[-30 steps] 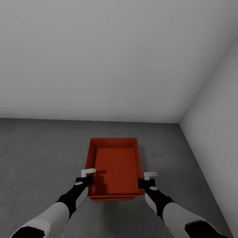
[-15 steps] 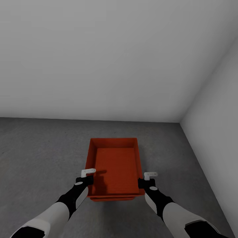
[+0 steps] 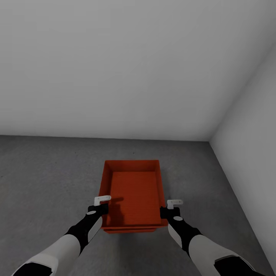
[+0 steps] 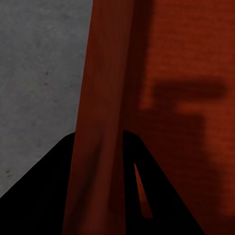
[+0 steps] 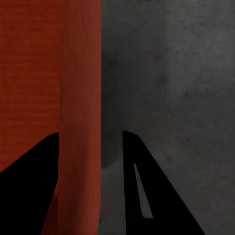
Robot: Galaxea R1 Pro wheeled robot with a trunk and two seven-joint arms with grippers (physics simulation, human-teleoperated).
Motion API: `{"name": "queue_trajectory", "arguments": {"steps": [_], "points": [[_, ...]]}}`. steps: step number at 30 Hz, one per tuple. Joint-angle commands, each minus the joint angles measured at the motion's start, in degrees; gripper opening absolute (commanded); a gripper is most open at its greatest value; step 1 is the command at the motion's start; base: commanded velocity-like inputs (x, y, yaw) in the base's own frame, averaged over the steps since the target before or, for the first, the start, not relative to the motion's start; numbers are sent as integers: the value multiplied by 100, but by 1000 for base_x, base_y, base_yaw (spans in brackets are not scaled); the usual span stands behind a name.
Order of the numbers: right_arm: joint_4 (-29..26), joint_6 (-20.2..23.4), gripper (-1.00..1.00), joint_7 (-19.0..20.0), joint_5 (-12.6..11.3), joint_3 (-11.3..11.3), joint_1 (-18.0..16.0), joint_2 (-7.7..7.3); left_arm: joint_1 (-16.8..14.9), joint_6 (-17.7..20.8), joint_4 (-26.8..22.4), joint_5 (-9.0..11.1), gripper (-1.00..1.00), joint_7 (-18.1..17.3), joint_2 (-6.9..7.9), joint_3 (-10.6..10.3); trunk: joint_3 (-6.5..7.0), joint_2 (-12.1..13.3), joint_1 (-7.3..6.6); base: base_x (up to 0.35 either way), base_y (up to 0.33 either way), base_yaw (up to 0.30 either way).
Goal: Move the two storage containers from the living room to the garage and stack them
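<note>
While the robot faces a corner where two plain white walls (image 3: pixel 134 69) meet, an orange-red container (image 3: pixel 132 191) sits low over the dark grey concrete floor (image 3: pixel 46 172), open side up, its far end pointing toward the back wall. A second edge shows just under the container's near end, so it seems to rest on a second container (image 3: pixel 130 230), though the pictures do not settle this.

The left claw (image 3: pixel 100 209) is at the container's left wall, close to its near corner. In the left wrist view the claw (image 4: pixel 98 161) has one dark finger (image 4: pixel 44 191) outside that wall and one inside, pinching the wall, which fills the gap between them. Its shadow falls on the container's flat bottom.

The right claw (image 3: pixel 165 211) is at the container's right wall, also near the near corner. In the right wrist view this claw (image 5: pixel 90 161) straddles the wall, but a strip of floor shows between the wall and the outer finger (image 5: pixel 147 191), so I cannot tell whether it grips or merely straddles.
</note>
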Motion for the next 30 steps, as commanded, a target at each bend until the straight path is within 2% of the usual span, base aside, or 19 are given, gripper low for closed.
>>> {"name": "queue_trajectory", "arguments": {"steps": [1, 30], "points": [[36, -35, -100, -31, -96, 32, -1, -6, -6, -278, -27, -93, -100, 109, 13, 45, -22, -44, 22, 0, 0, 0], [36, -35, -100, -31, -96, 32, -1, -6, -6, -278, -27, -92, -100, 109, 13, 45, -543, -1207, 659, 0, 0, 0]]}}
